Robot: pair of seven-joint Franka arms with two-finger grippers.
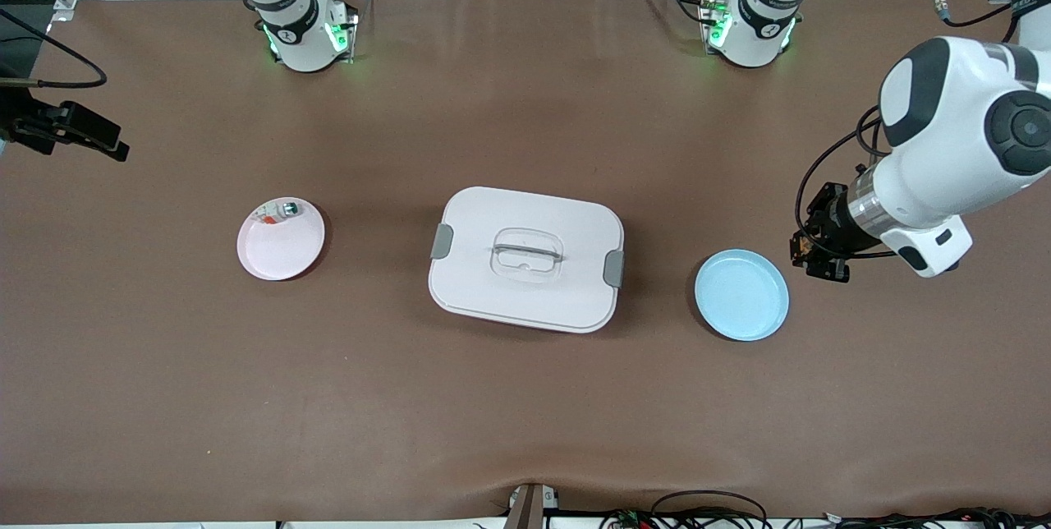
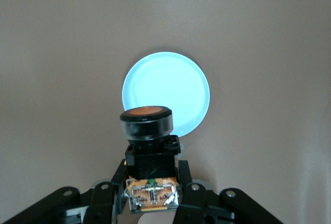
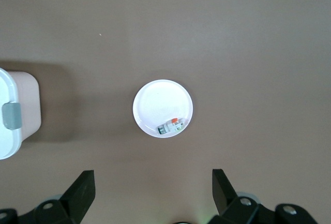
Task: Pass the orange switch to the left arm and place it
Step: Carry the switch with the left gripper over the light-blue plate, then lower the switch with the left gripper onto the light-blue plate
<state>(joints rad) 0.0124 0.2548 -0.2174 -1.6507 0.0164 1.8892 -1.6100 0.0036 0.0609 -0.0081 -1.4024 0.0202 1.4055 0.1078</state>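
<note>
My left gripper (image 1: 814, 248) is shut on the orange switch (image 1: 798, 244), a small black block with an orange round end. It holds it in the air over the table, just off the blue plate's (image 1: 741, 294) rim toward the left arm's end. In the left wrist view the orange switch (image 2: 148, 141) sticks out between the fingers of my left gripper (image 2: 152, 185), with the blue plate (image 2: 165, 92) below. The white box (image 1: 526, 258) stands mid-table, lid on. My right gripper (image 3: 152, 188) is open and empty, high over the pink plate (image 3: 163, 108); it is at the left edge of the front view.
The pink plate (image 1: 281, 243) holds a whitish part with a red bit (image 1: 279, 213), also in the right wrist view (image 3: 171, 126). A corner of the box (image 3: 15, 113) shows there. My black right gripper hangs at the right arm's end of the table.
</note>
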